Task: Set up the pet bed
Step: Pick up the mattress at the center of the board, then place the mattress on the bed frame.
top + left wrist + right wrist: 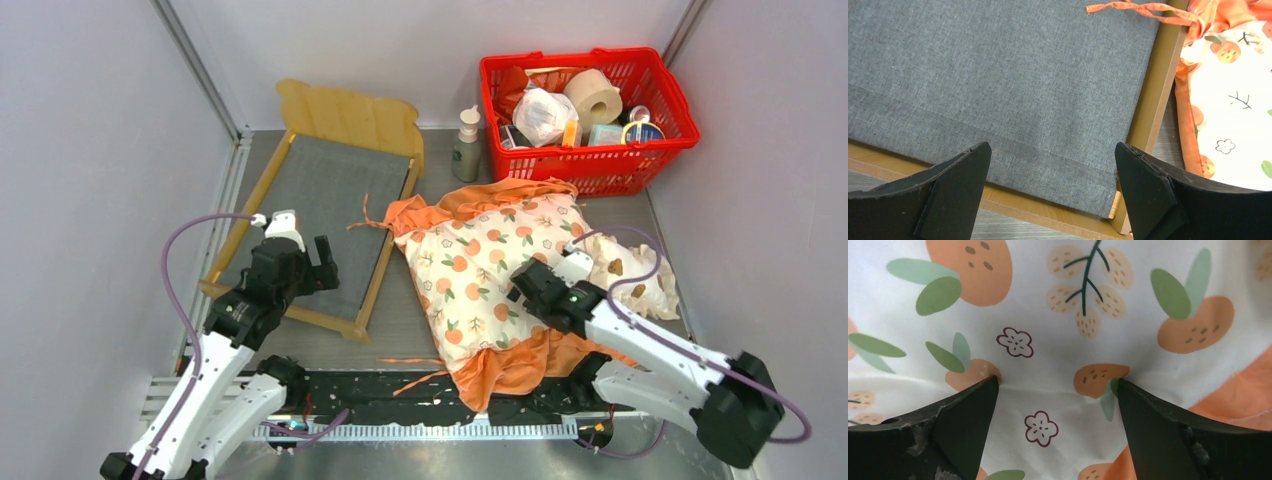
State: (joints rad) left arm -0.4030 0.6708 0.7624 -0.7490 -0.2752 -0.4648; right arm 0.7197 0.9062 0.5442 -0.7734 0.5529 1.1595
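The pet bed (318, 195) lies at the left, a light-wood frame with a wavy headboard (348, 112) at the far end and a bare dark-grey base (998, 75). My left gripper (300, 252) hovers over its near right corner, open (1050, 147) with nothing between the fingers. The cream orange-print cushion (480, 260) lies on the table right of the bed, one orange tie (1138, 7) draped over the bed's side rail. My right gripper (525, 285) is open (1058, 382), both fingertips pressed onto the cushion's fabric (1063, 315).
A small cream frilled pillow with brown spots (640, 285) lies right of the cushion, partly under my right arm. A red basket (655, 135) full of items stands at the back right, a pump bottle (466, 145) beside it. Grey walls close in both sides.
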